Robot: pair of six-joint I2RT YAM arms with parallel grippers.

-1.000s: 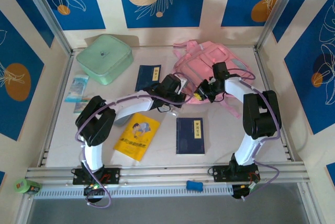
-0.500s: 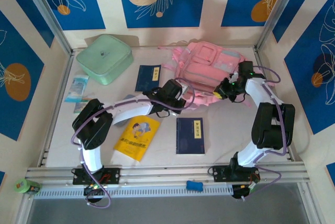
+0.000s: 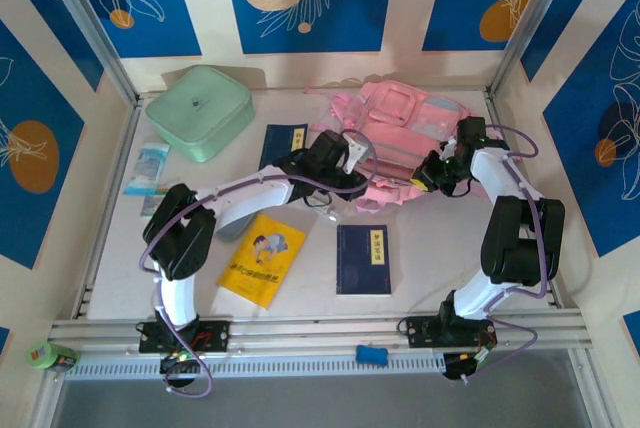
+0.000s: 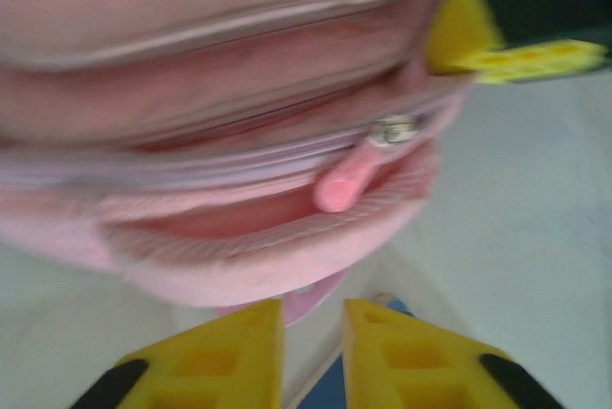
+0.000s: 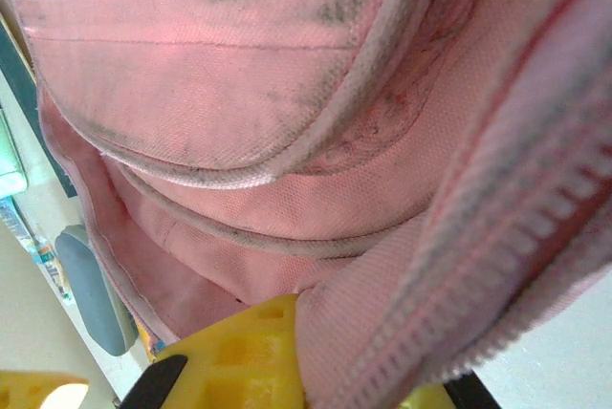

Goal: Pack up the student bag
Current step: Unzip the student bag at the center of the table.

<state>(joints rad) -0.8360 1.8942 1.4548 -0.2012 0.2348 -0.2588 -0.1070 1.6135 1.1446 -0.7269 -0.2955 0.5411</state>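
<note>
Right claw (image 5: 335, 371) clamped on student bag (image 3: 400, 128) edge; left claw (image 4: 313, 321) slightly apart, empty, facing zip pull (image 4: 346, 178)

The left arm (image 3: 255, 188) and the right arm (image 3: 498, 173) are showing white link shells broken up by bulky black joint housings. A thin purple cable (image 3: 148, 238) is looping along each one, running down to black base plates (image 3: 185, 333) at seven and five o'clock of the overhead view. The left gripper (image 4: 312, 333) is showing bright yellow, ribbed plastic fingers (image 4: 220, 356) with black patches at their outer edges. The right gripper (image 5: 335, 371) is wearing the same yellow.
</note>
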